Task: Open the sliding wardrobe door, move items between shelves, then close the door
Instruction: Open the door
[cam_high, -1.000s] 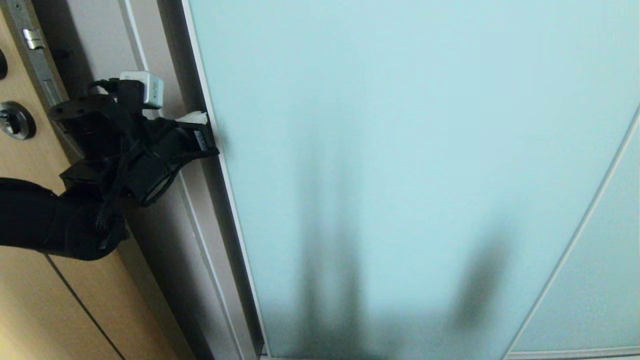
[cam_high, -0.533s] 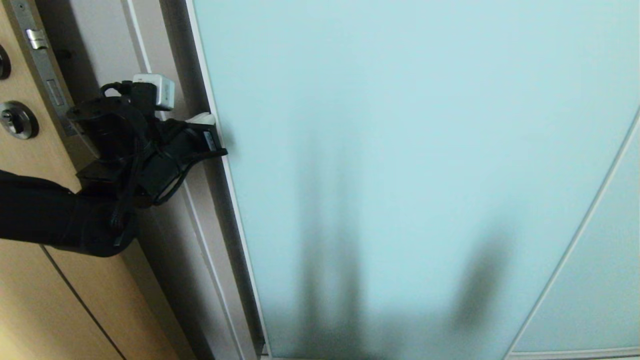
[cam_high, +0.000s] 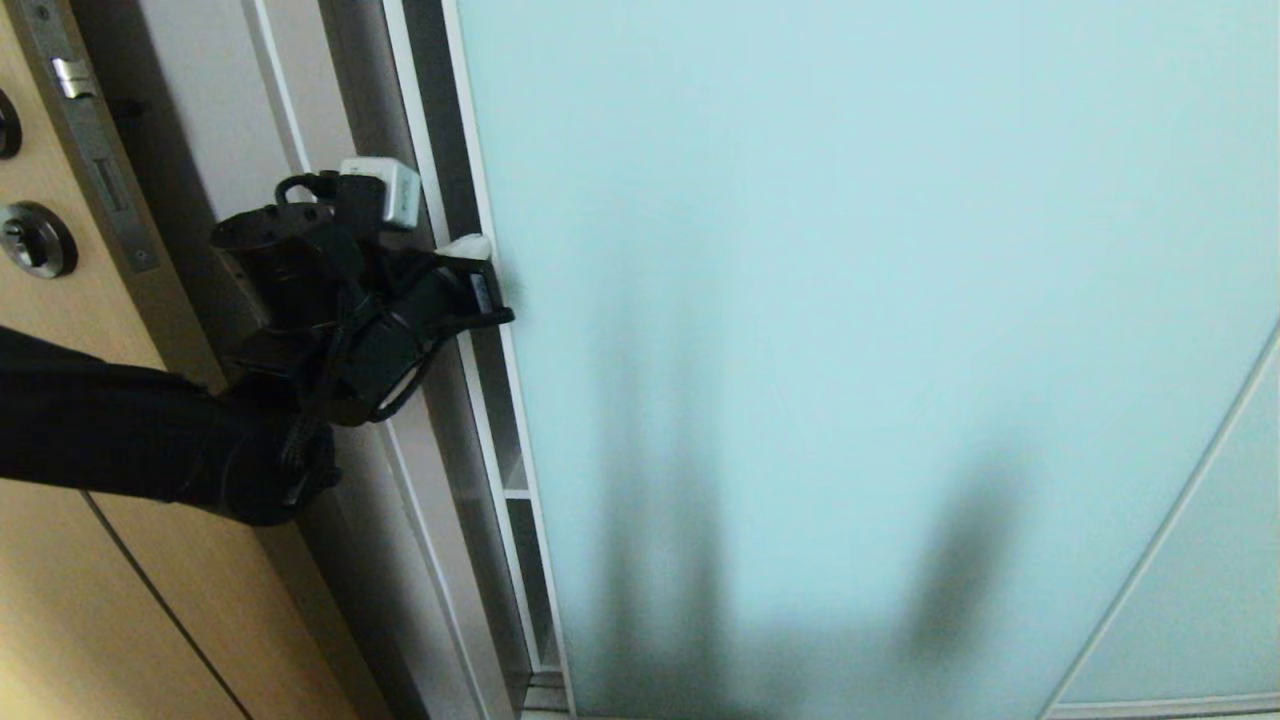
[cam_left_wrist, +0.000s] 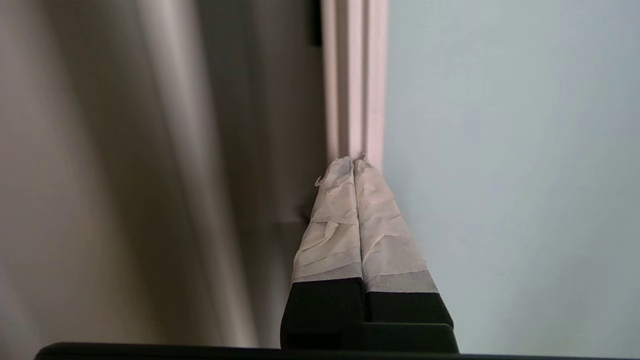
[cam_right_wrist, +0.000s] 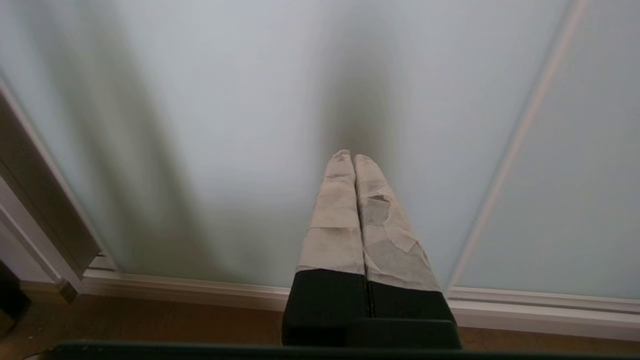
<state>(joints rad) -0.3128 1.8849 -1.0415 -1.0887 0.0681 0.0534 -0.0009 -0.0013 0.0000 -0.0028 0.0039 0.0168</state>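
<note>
The sliding wardrobe door (cam_high: 850, 300), a pale aqua frosted panel, fills most of the head view. My left gripper (cam_high: 480, 262) is shut, and its taped fingertips (cam_left_wrist: 345, 175) press against the door's thin metal left edge (cam_left_wrist: 356, 75). A narrow dark gap stands open beside that edge. In the gap shows the thin white front edge of one of the shelves (cam_high: 515, 492). The items are hidden behind the glass. My right gripper (cam_right_wrist: 352, 157) is shut and empty, pointing at the lower part of the door (cam_right_wrist: 225, 125) without touching it.
A light-brown wooden door (cam_high: 60, 620) with a metal lock plate (cam_high: 90, 150) and a round lock (cam_high: 35, 240) stands at the left. The wardrobe's grey side post (cam_high: 200, 80) lies between them. The door's bottom rail (cam_right_wrist: 200, 290) meets the brown floor (cam_right_wrist: 150, 325).
My left gripper has moved to the right with the door's edge. The door has slid right, and a narrow gap with a shelf edge has opened.
</note>
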